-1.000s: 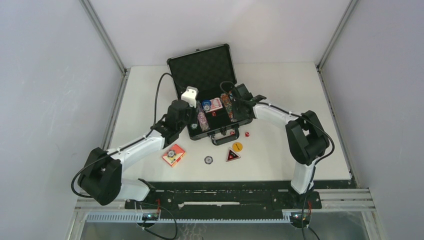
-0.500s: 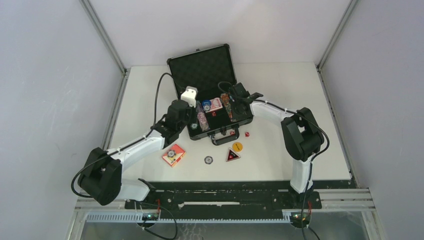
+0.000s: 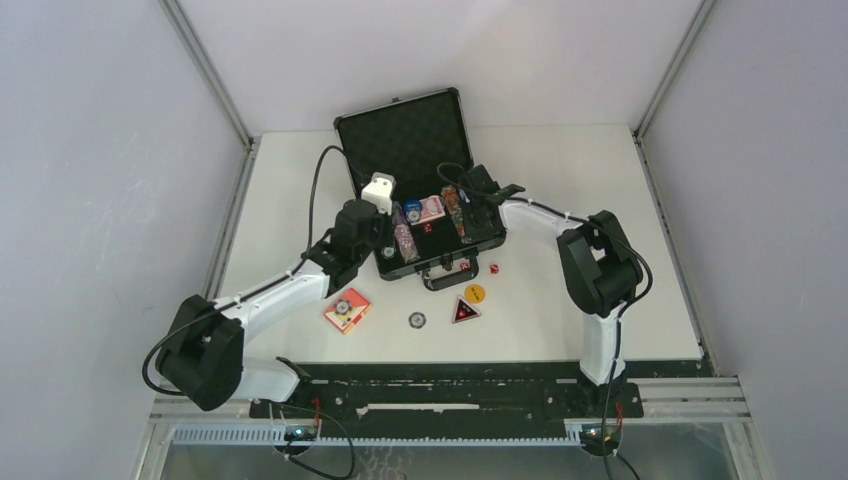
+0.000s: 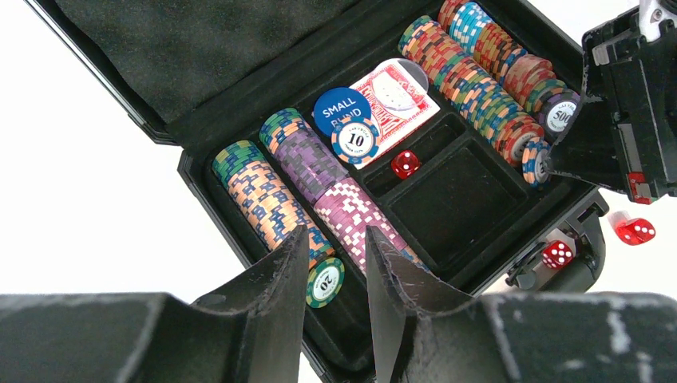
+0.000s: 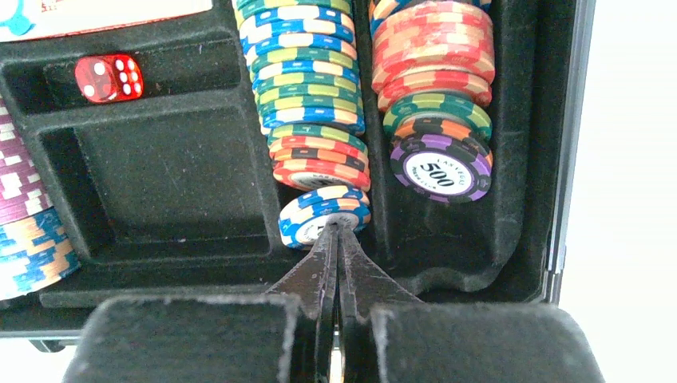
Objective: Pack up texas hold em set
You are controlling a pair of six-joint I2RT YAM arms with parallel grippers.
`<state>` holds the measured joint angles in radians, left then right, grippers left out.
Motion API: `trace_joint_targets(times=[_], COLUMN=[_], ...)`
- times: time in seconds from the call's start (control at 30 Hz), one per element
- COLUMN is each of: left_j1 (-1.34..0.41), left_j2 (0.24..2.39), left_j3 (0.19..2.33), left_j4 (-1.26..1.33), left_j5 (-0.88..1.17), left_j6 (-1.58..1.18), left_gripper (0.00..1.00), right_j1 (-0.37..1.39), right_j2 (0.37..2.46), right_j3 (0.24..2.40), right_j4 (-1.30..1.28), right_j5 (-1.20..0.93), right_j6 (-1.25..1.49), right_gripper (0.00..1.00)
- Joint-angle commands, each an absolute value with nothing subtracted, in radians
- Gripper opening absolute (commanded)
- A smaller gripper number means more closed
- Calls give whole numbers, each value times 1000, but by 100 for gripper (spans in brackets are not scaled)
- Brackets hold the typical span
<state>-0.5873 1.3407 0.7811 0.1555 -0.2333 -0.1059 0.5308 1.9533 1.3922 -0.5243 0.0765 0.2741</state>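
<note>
The black briefcase (image 3: 405,135) lies open at the table's middle back, its foam tray (image 4: 459,187) holding rows of poker chips (image 4: 279,187), a red card box (image 4: 391,100), a blue Small Blind button (image 4: 342,108) and a red die (image 4: 405,163). My left gripper (image 4: 337,233) hovers open over the tray's near-left chip rows, above a green 20 chip (image 4: 325,283), gripping nothing. My right gripper (image 5: 335,227) is shut, its tips touching the face of a blue-and-white chip (image 5: 323,215) at the end of a row, beside a purple 500 chip (image 5: 441,167).
On the table in front of the case lie a red card box with a chip on top (image 3: 347,309), a loose chip (image 3: 417,320), a red-and-black triangular button (image 3: 465,311), a yellow button (image 3: 475,293) and a red die (image 3: 494,268). Another die (image 4: 557,254) sits by the handle.
The right arm's elbow has swung left toward the case while its shut gripper stayed at the chip row. The left arm has not moved.
</note>
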Motion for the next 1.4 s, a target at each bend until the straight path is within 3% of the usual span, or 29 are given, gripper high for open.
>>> trace_joint_targets(times=[0.0, 1.37], left_j1=[-595, -594], left_j2=[1311, 1307], left_j3=[765, 762], left_j4=[196, 185], left_j5=[-247, -262], left_j6=[-110, -104], left_gripper=[37, 37], right_j1=[514, 494], right_j2=[1977, 2011], right_j3=[1435, 1471], right_j4=[-508, -397], right_j5=[71, -22], right_j6=[256, 255], right_gripper=[0, 0])
